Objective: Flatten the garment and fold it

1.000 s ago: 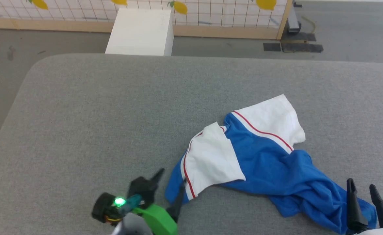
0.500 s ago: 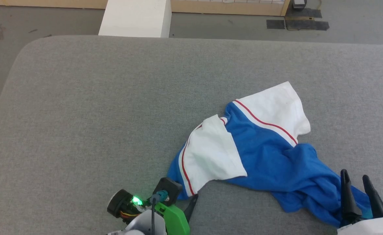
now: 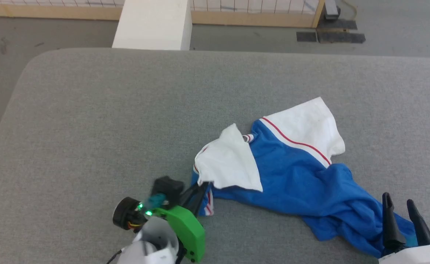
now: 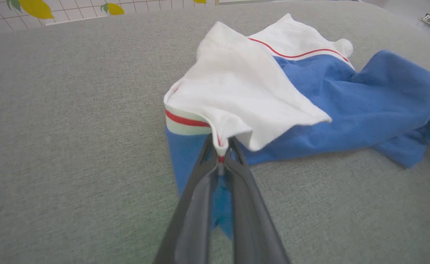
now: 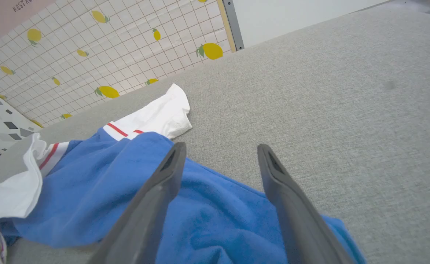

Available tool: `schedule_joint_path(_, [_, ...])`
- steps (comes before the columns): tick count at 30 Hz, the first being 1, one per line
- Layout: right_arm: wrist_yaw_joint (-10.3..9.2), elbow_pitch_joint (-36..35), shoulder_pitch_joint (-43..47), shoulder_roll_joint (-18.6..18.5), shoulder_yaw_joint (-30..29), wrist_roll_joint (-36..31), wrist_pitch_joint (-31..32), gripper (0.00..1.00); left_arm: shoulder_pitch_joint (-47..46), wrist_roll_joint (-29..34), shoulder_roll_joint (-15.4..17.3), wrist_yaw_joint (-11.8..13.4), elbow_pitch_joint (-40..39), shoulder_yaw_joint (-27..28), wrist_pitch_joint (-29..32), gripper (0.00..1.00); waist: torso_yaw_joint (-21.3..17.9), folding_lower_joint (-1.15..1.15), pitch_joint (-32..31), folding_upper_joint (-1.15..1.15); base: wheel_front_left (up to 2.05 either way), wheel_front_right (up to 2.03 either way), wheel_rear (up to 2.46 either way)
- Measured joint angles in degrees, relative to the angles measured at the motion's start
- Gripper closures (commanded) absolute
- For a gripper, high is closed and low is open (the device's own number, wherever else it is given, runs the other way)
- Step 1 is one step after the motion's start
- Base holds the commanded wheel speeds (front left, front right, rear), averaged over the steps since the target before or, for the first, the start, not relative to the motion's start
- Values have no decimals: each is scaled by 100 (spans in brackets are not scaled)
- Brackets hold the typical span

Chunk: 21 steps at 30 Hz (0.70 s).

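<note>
My left pincer (image 4: 220, 143) is pressed together on the garment (image 3: 291, 172). It pinches a fold where the white sleeve meets a red stripe. The dark fingers (image 4: 196, 205) nearly meet at the tips, with cloth between them. The pinched bit is pulled up off the surface, so the white sleeve tents over the blue body below it. In the left wrist view a white-and-red striped band shows just left of the grip.

My right pincer (image 3: 397, 201) is spread wide at the near right end of the garment, over bunched blue cloth. I can't tell if the tips touch it.

The garment lies crumpled on the grey padded table (image 3: 108, 121), right of centre and toward my side. The second white sleeve, with its red stripe, is spread fairly flat at the far end. The blue body runs diagonally down to the right pincer, wrinkled, not flat, not folded.

Beyond the table's far edge a white block (image 3: 152, 24) stands on the floor (image 3: 53, 36). Its faces are closed, so I can't tell if it holds anything. Dark mats (image 3: 341, 36) lie on the floor at far right. A lemon-print tiled panel (image 5: 108, 47) stands behind.
</note>
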Motion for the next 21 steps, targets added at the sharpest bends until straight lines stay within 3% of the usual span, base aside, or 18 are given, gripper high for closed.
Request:
schedule_joint_path(3, [0,38,45,1,10,1,11,0,215,-548,-93,65,-400,348,-111,100,40,0,-143,0,0,0,0])
schedule_joint_path(7, [0,53,132,1,21,1,24,0,716,-1290,-183,345,-760,1027,-226,100,98,0,-335,0,0,0,0])
schedule_joint_path(14, [0,21,193,1,19,0,76,0,1414,-2644,-346,886,-248,2410,-817,100,202,0,-473,0,0,0,0])
schedule_joint_path(15, [0,11,198,1,14,0,92,0,1440,-2837,-376,976,-108,2549,-921,53,208,0,-472,0,0,0,0])
schedule_joint_path(16, [0,1,208,0,14,-1,127,0,1470,-2895,-374,1044,115,2642,-1063,0,210,0,-467,0,0,0,0])
schedule_joint_path(21, [0,-34,225,2,-1,-10,178,0,1449,-3003,-399,943,449,2562,-1374,0,241,0,-451,0,0,0,0])
